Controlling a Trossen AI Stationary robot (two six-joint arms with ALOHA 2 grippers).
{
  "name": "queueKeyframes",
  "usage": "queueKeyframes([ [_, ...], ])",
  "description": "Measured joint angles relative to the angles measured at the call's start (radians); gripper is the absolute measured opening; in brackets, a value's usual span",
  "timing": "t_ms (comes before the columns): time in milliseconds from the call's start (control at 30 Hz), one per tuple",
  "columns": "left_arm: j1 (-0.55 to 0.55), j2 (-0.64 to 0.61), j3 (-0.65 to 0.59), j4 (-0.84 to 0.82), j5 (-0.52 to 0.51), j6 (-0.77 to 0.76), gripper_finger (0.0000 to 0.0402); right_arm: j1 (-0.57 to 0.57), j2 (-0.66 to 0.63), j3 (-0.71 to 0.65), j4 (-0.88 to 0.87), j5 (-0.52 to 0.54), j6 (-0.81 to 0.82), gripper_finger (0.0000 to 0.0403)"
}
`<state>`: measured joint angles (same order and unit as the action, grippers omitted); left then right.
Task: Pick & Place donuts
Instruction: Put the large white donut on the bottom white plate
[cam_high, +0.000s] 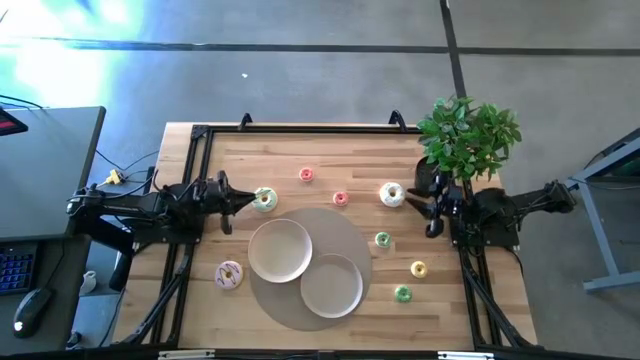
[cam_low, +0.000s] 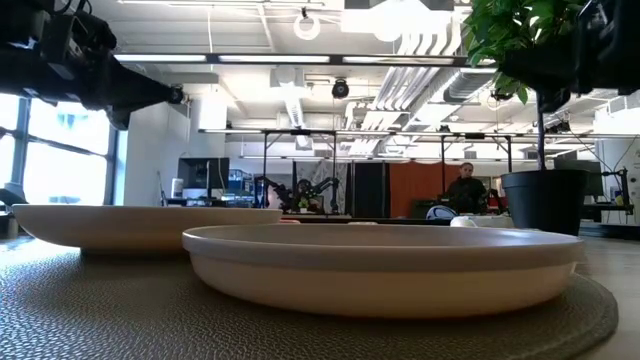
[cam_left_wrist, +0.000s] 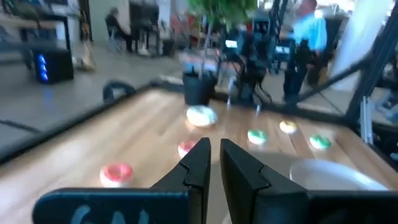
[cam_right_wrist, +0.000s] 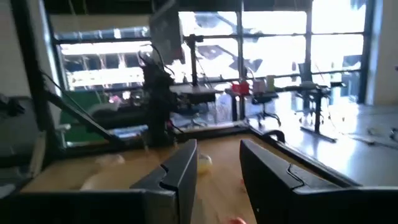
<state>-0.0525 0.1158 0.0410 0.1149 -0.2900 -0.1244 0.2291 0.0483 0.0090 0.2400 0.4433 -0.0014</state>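
Currently, the left end effector (cam_high: 247, 200) is being held well above the table (cam_high: 330, 142) at its left side, its tips higher than the green donut (cam_high: 265, 200); its fingers are being kept narrow, nearly together, with nothing gripped between them. The right end effector (cam_high: 423, 207) is being held at the table's right side, beside the potted plant (cam_high: 466, 140), with a moderate gap being kept between its fingers and nothing held.

The white donut (cam_high: 392, 194) is lying just in front of the right end effector. Two small pink donuts (cam_high: 306, 175) (cam_high: 340, 198) are lying between the green and white ones. A sprinkled donut (cam_high: 229, 274) is lying near the table's front left corner, just off the round mat (cam_high: 355, 232). Two pale plates (cam_high: 280, 250) (cam_high: 332, 285) are resting on that mat, touching or nearly so. A mini green donut (cam_high: 382, 239) is sitting at the mat's right edge, with a yellow donut (cam_high: 418, 268) and another green one (cam_high: 402, 293) on the bare wood further right.
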Motion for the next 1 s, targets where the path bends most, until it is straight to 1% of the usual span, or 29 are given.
queueKeyframes([
  [67,0.000,0.000,0.000,0.056,-0.024,0.009,0.0034,0.000,0.025,0.012,0.000,-0.013,-0.003,0.0119],
  [133,0.000,0.000,0.001,0.110,-0.027,0.014,0.0035,0.000,0.068,0.040,0.000,-0.027,0.001,0.0119],
  [200,0.000,0.000,0.004,0.143,-0.026,0.026,0.0040,0.000,0.131,0.075,0.004,-0.038,0.010,0.0119],
  [267,0.000,0.001,0.015,0.142,-0.027,0.045,0.0051,0.000,0.212,0.108,-0.027,-0.041,0.041,0.0119],
  [333,0.000,0.009,0.033,0.145,-0.032,0.049,0.0071,0.000,0.309,0.148,-0.059,-0.040,0.074,0.0119],
  [467,0.000,0.045,0.061,0.146,-0.035,0.073,0.0123,-0.007,0.510,0.217,-0.168,-0.010,0.136,0.0119],
  [533,0.000,0.074,0.070,0.167,-0.043,0.085,0.0145,-0.029,0.609,0.240,-0.201,0.010,0.179,0.0119],
  [600,0.000,0.102,0.071,0.200,-0.062,0.085,0.0158,-0.064,0.705,0.255,-0.217,0.013,0.236,0.0119],
  [700,0.000,0.143,0.071,0.222,-0.085,0.075,0.0165,-0.123,0.839,0.259,-0.224,-0.007,0.302,0.0119],
  [800,0.000,0.175,0.071,0.226,-0.094,0.068,0.0165,-0.173,0.950,0.259,-0.236,-0.012,0.316,0.0119],
  [900,0.000,0.203,0.071,0.226,-0.095,0.060,0.0165,-0.218,1.027,0.259,-0.228,-0.004,0.355,0.0119],
  [1000,0.000,0.222,0.071,0.227,-0.096,0.041,0.0166,-0.254,1.078,0.260,-0.232,-0.050,0.368,0.0119],
])
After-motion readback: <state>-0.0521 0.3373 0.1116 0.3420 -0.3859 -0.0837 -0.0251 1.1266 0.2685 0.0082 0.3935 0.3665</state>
